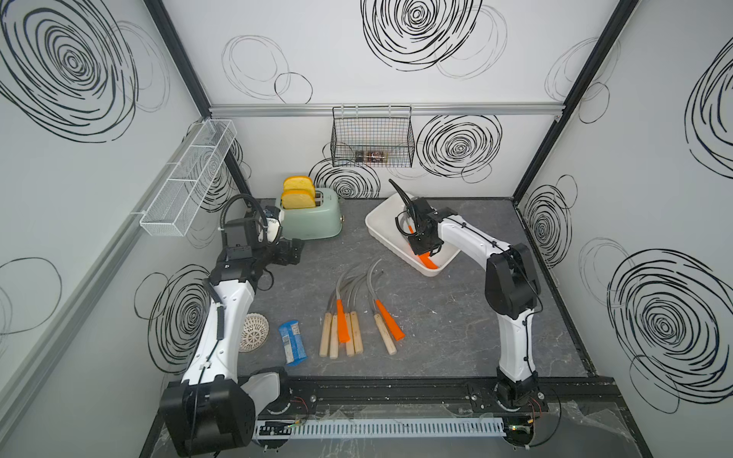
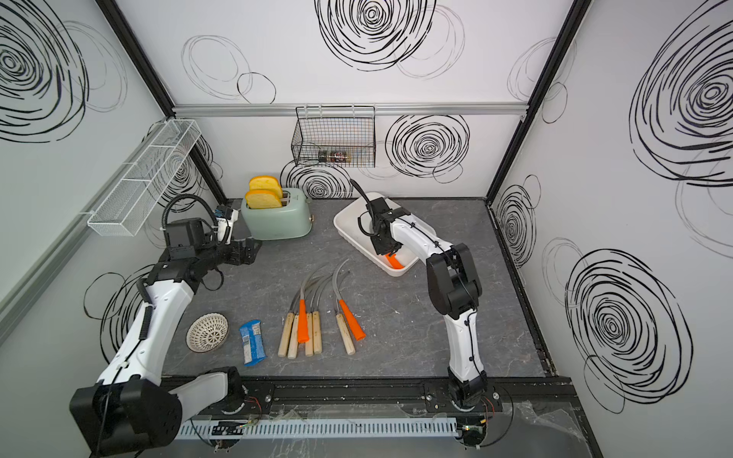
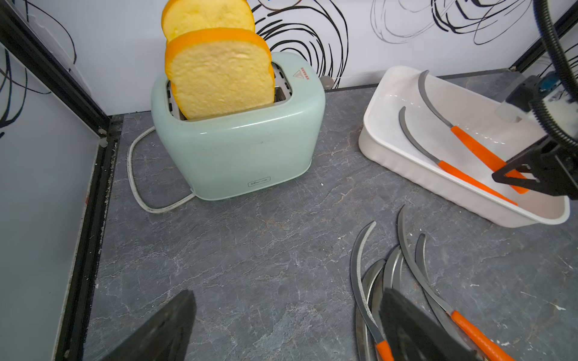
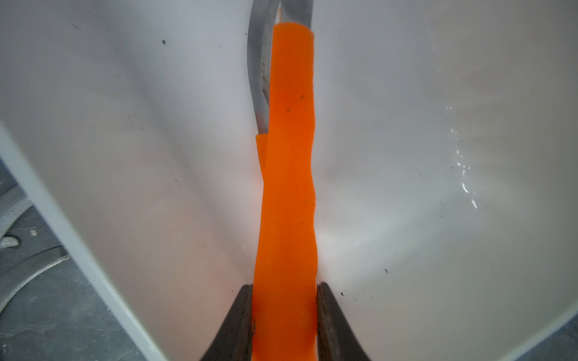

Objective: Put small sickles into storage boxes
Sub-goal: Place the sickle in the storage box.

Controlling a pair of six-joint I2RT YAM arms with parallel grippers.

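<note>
Right claw (image 4: 284, 289) pinching orange sickle (image 4: 287, 156) by handle, low inside tub (image 3: 403, 175); lengthwise, likely so blade fits. Left claw (image 3: 287, 295) spread, empty, apart from sickle pile (image 1: 351, 313).

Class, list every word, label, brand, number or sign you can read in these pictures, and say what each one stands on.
Nothing here reads clearly enough to quote.
Toaster, low on the front: small framed brand mark, too small to read.
Toaster, top: red warning triangle with red characters beside it, blurred.
Blue packet: white printed panel, too small to read.
Jars in the black wire basket: labels, too blurred to read.
</note>
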